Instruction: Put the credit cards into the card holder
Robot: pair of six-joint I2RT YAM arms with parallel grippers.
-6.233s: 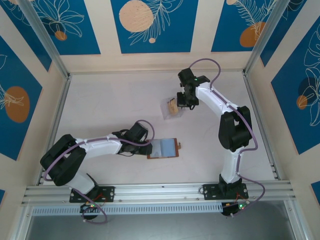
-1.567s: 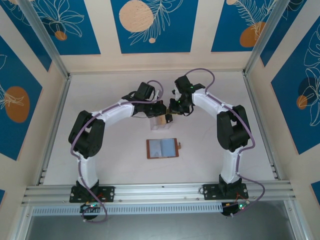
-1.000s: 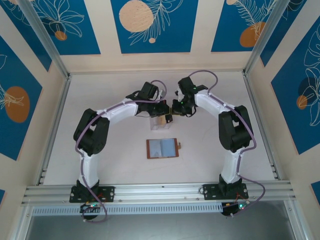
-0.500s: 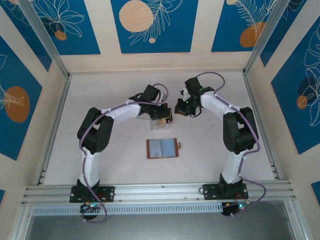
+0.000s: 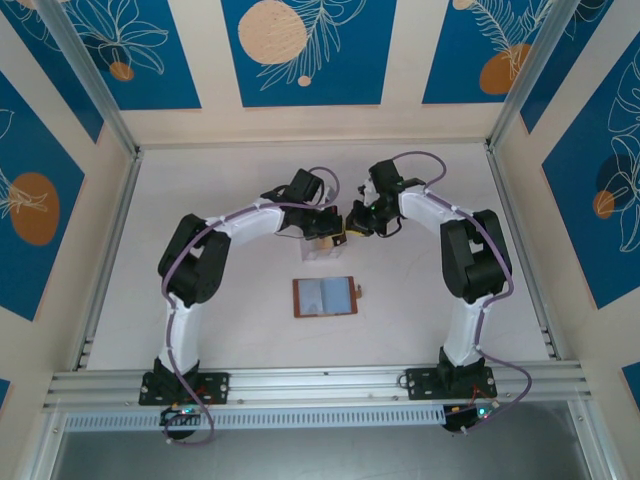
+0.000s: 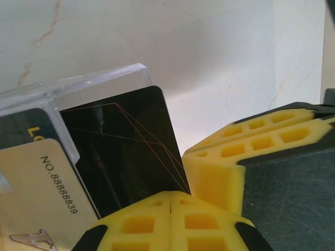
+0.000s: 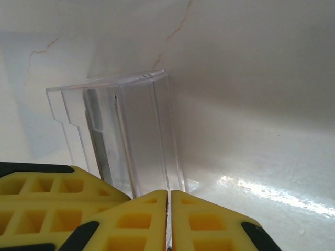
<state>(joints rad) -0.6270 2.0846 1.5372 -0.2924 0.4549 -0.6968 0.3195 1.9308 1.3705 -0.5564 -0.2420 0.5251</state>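
Observation:
The card holder lies open on the table, grey-blue inside up, in front of both grippers. Behind it stands a clear plastic box with credit cards in it. In the left wrist view a black card and a tan numbered card stand in the clear box. My left gripper is shut, its tips against the black card's lower edge, which faces the camera and is not between the pads. My right gripper is slightly open at a thin wall of the clear box. The two grippers meet at the box.
The right gripper's yellow finger shows right beside the left one, and the left finger shows in the right wrist view. Aluminium frame posts and patterned walls close in the table. A rail runs along the near edge.
Over the last second the left arm has stretched further right toward the box, and the right gripper has shifted slightly down and right. The box and the card holder have stayed in place.

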